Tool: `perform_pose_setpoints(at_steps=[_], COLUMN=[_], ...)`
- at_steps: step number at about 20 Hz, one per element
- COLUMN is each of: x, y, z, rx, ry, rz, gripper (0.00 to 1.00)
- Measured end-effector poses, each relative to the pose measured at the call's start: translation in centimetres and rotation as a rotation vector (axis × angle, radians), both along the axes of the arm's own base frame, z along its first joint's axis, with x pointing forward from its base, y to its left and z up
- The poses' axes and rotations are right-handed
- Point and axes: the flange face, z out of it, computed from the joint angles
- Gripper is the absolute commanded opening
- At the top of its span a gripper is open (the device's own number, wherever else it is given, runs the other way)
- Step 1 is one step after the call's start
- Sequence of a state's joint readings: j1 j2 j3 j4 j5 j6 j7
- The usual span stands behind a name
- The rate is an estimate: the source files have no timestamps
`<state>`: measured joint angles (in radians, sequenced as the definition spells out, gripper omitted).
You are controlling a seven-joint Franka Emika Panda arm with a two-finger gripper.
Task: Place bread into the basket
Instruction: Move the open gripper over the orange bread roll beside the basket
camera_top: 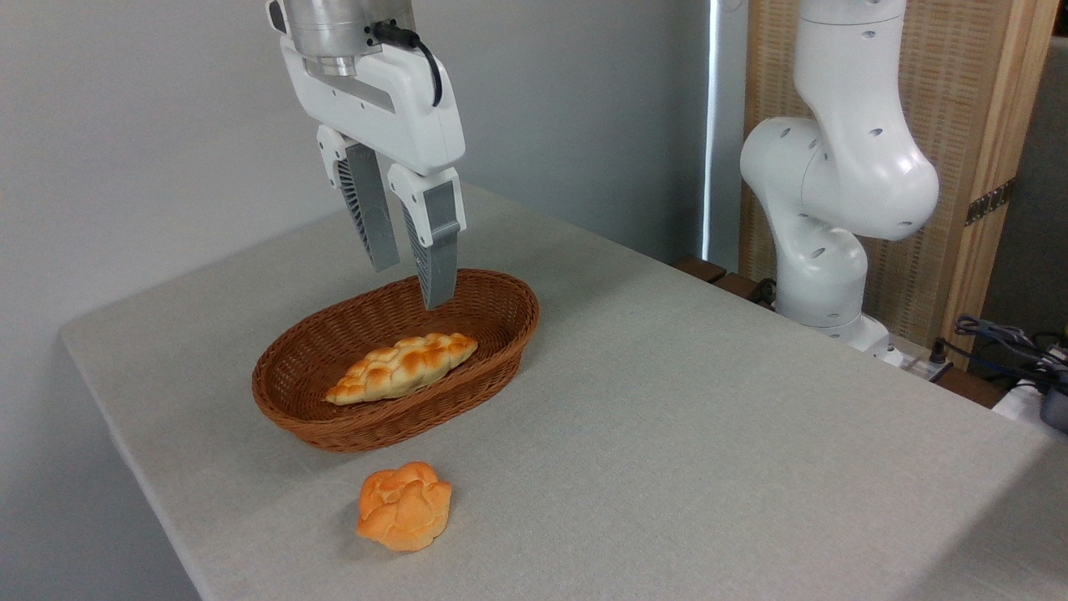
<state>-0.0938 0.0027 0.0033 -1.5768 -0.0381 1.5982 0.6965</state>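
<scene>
The bread [405, 506], a small knotted orange-golden roll, lies on the table in front of the basket, near the front edge. The oval reddish-brown wicker basket [505, 346] sits at the table's middle left, with a longer pale braided loaf [402, 368] lying inside it. My gripper [410, 284] hangs high above the table, near the front side of the basket, fingers pointing down and apart, nothing between them. It is well clear of the roll, which lies in front of the basket.
The grey table [667, 434] stretches to the right of the basket. The arm's white base [834, 209] stands at the back right, with cables [1001, 342] beside it. The table's left edge [125, 417] drops off close to the basket.
</scene>
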Motion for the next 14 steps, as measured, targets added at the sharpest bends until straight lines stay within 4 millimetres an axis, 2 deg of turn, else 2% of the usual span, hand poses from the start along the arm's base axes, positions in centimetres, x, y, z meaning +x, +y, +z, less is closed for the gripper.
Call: perform_pose_setpoints(at_steps=[6, 14], x=[0.43, 0.58], y=[0.88, 0.90], z=[-0.68, -0.78], rx=[0.000, -0.002], ry=[0.012, -0.006], rz=[0.016, 0.018], gripper=[1.00, 1.00])
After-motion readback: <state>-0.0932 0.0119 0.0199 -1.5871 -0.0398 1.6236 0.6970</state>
